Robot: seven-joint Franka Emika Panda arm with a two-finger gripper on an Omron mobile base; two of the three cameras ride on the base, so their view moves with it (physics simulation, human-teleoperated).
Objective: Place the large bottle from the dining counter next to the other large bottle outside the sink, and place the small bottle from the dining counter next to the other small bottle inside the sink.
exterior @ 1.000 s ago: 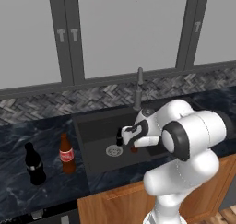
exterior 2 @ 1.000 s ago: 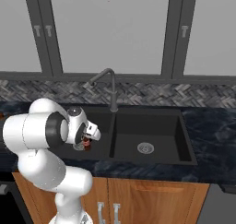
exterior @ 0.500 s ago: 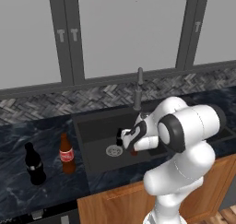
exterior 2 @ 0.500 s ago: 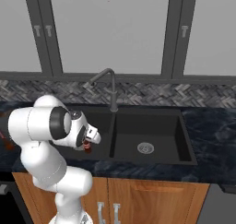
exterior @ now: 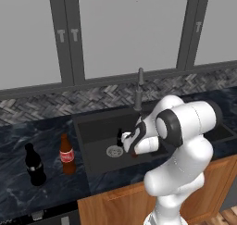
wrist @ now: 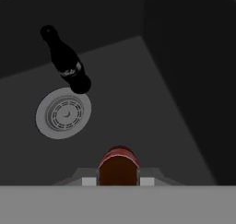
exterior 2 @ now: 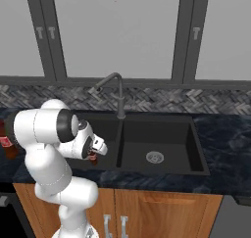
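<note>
My gripper is shut on a small brown bottle with a red label, held low over the sink floor. A small black bottle stands in the basin beyond the drain, apart from the held one. From the left base view the gripper hangs inside the sink, just right of the small black bottle. Two large bottles stand together on the counter left of the sink: a black one and a brown one with a red label.
The faucet rises behind the basin, above my hand. Dark marble counter runs on both sides of the sink. The sink's right wall is close beside the held bottle. Cabinets sit below the counter front.
The hand has sunk a little lower into the sink with the small brown bottle still held. The other bottles have not moved.
</note>
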